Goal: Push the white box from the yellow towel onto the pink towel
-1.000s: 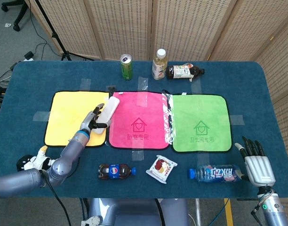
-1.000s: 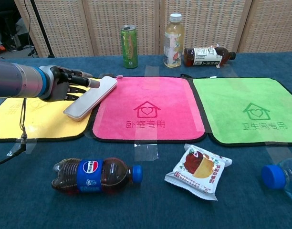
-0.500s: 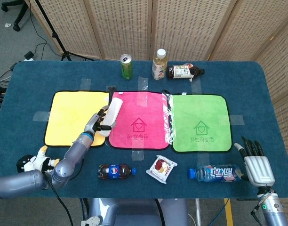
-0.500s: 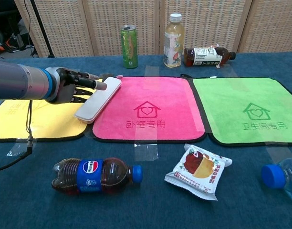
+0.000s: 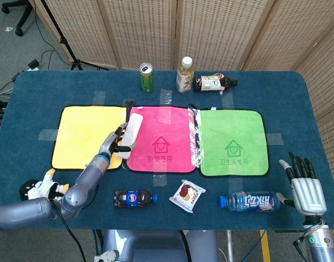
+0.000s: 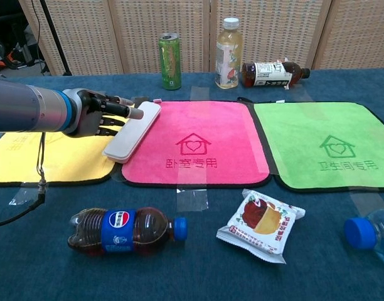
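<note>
- Cola bottle [image 6: 126, 227] and snack packet [image 6: 262, 222] lie nearest on the worktop [image 5: 41, 98].
- Right hand [image 5: 306, 187] hovers empty, fingers spread.
- Left hand [image 6: 95, 113] presses outstretched fingertips against the white box [image 6: 133, 131], gripping nothing.
- The box straddles the seam between yellow towel [image 5: 79, 136] and pink towel [image 5: 162, 143].

Your head view looks steeply down on the whole table [image 5: 41, 87]; your chest view sits low and close, sharing the pink towel [image 5: 160, 140].
</note>
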Robot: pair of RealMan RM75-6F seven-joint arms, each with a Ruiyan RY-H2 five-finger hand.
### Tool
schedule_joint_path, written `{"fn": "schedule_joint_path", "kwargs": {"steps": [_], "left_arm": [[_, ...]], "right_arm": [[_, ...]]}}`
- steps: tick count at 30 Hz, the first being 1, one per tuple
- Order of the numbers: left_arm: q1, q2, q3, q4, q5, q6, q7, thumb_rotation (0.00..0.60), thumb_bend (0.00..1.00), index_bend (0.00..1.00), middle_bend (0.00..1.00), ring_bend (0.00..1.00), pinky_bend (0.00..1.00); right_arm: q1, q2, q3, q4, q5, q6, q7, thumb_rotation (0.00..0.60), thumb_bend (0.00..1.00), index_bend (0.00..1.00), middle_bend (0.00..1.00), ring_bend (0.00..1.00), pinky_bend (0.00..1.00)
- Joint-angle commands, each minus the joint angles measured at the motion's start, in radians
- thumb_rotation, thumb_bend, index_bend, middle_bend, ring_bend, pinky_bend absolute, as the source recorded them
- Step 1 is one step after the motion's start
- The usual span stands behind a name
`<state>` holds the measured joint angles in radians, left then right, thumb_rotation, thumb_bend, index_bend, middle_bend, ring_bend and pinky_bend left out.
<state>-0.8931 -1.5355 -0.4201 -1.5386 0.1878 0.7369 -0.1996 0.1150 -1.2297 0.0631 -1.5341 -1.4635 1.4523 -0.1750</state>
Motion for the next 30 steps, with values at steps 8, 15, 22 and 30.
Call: {"fn": "schedule_joint_path", "kwargs": {"steps": [8, 15, 22, 30], "left_arm": [[-0.015, -0.026, -0.006, 0.003, -0.001, -0.001, 0.008, 0.600, 0.39, 0.02, 0.00, 0.00, 0.02], [-0.047, -0.064, -0.020, 0.005, -0.003, -0.004, 0.019, 0.600, 0.39, 0.02, 0.00, 0.00, 0.02], [-0.074, -0.095, -0.033, -0.008, 0.000, 0.005, 0.030, 0.600, 0.39, 0.02, 0.00, 0.00, 0.02], [-0.083, -0.108, -0.035, -0.013, 0.022, 0.015, 0.043, 0.600, 0.39, 0.02, 0.00, 0.00, 0.02]], "right_arm": [[-0.015, 0.025, 0.008, -0.032, -0.020, 0.040, 0.013, 0.600, 0.00, 0.14, 0.00, 0.00, 0.00], [-0.013, 0.024, 0.003, -0.035, -0.026, 0.031, 0.007, 0.600, 0.00, 0.14, 0.00, 0.00, 0.00], [-0.013, 0.023, 0.002, -0.035, -0.028, 0.027, 0.009, 0.600, 0.00, 0.14, 0.00, 0.00, 0.00], [-0.012, 0.027, 0.001, -0.036, -0.027, 0.020, 0.013, 0.600, 0.00, 0.14, 0.00, 0.00, 0.00]]}}
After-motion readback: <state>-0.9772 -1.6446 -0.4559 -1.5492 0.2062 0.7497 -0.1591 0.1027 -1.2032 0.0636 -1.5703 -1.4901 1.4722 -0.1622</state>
